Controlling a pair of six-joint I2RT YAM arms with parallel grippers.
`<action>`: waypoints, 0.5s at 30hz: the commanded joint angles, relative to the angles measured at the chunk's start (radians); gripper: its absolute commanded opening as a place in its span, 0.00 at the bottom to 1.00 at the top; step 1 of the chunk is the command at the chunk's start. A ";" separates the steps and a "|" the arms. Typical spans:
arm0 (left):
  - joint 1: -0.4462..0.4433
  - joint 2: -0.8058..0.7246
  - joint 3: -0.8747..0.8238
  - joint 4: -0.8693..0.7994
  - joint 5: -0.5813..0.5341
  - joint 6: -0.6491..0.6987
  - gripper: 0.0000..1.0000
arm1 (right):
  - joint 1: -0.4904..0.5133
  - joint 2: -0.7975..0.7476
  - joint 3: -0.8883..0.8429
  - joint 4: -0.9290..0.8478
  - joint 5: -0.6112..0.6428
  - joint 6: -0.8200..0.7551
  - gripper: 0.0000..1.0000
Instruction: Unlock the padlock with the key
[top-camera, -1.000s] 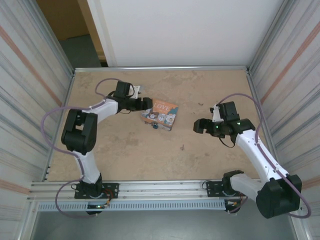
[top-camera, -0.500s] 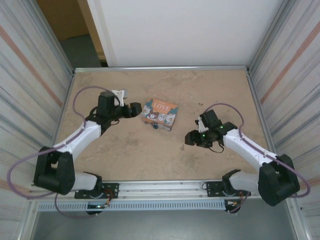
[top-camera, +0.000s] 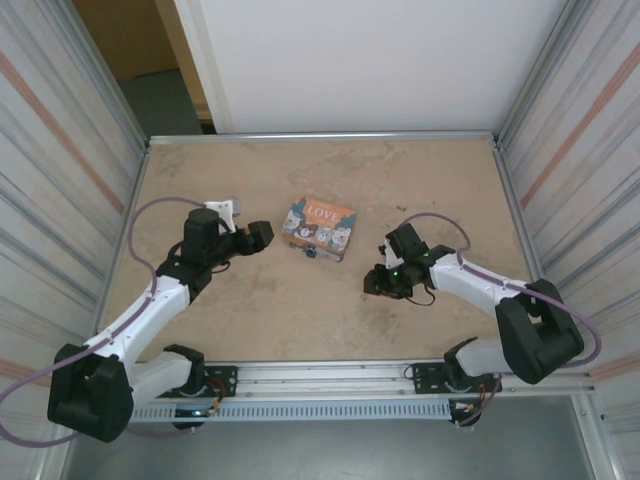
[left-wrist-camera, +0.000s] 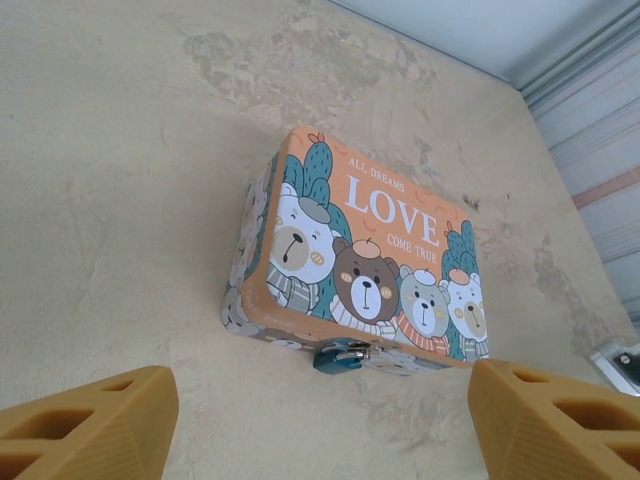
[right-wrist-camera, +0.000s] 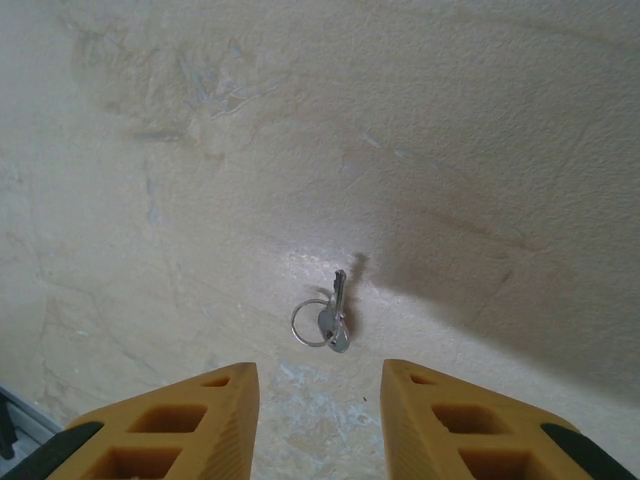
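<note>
You are at the very start: nothing of the unlocking is done. The key (right-wrist-camera: 335, 318), on its ring, lies flat on the table (right-wrist-camera: 150, 150), just ahead of your right gripper (right-wrist-camera: 320, 400), whose 2 fingers stand apart with a moderate gap and nothing between them. The padlock (left-wrist-camera: 340, 357), teal, hangs at the front edge of the bear-printed tin (left-wrist-camera: 370, 250), near the table's middle and well apart from the key; it looks shut. Your left gripper (left-wrist-camera: 320, 425) faces the tin, spread wide and empty. Left for you: pick up the key, steady the lock, insert, turn, free the shackle.
</note>
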 joint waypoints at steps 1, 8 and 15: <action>-0.001 -0.012 0.011 -0.013 -0.028 -0.009 0.77 | 0.013 0.027 -0.014 0.023 -0.011 0.016 0.34; -0.001 -0.002 0.015 -0.012 -0.028 -0.012 0.78 | 0.019 0.057 -0.026 0.049 -0.009 0.017 0.31; -0.001 -0.006 0.016 -0.020 -0.037 -0.009 0.78 | 0.022 0.089 -0.023 0.070 -0.014 0.016 0.30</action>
